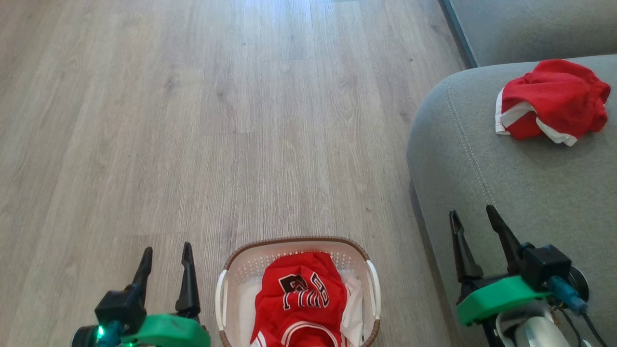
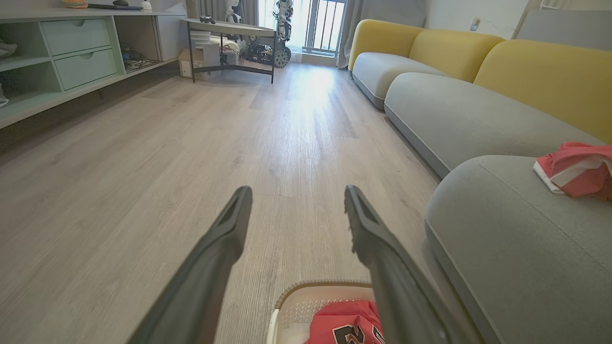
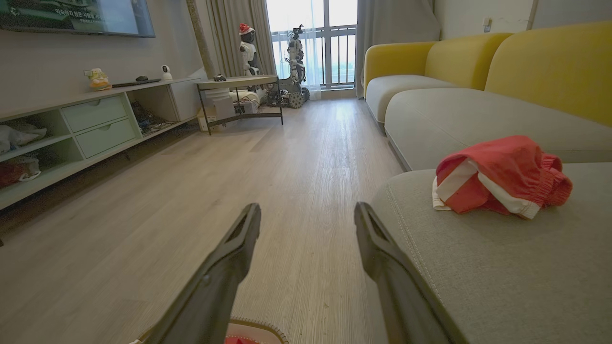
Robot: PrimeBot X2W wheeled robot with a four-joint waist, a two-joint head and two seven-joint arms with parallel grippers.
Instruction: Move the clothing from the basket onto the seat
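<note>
1. The left gripper (image 1: pixel 167 249) sits at the lower left of the head view, above the floor (image 1: pixel 193 120) and just beside the left end of the basket (image 1: pixel 294 239). Its two fingers are spread apart with nothing between them.

2. The right gripper (image 1: pixel 472 213) sits at the lower right of the head view, over the near part of the seat (image 1: pixel 462 164). Its fingers are also spread apart and hold nothing.

3. The basket stands on the floor between the two grippers, close to the front edge of the seat but apart from it. One handle shows on each side, and the near part is cut off by the bottom edge of the view.

4. A red jersey (image 1: pixel 301 294) lies crumpled inside the basket. Dark lettering with white outlines faces up, and white striped trim shows at its near edge. White fabric shows beside it on the right.

5. A red garment (image 1: pixel 552 99) with white trim lies bunched on top of the seat, well apart from the basket and beyond the right gripper.

6. Beyond the seat, further grey cushions (image 3: pixel 478 114) with yellow backrests (image 3: pixel 550 67) run along the right wall.

7. A shelf unit (image 3: pixel 95 124) with drawers stands along the left side, and at the far end are a small table (image 3: pixel 236 83) and a bright window (image 3: pixel 311 43).
</note>
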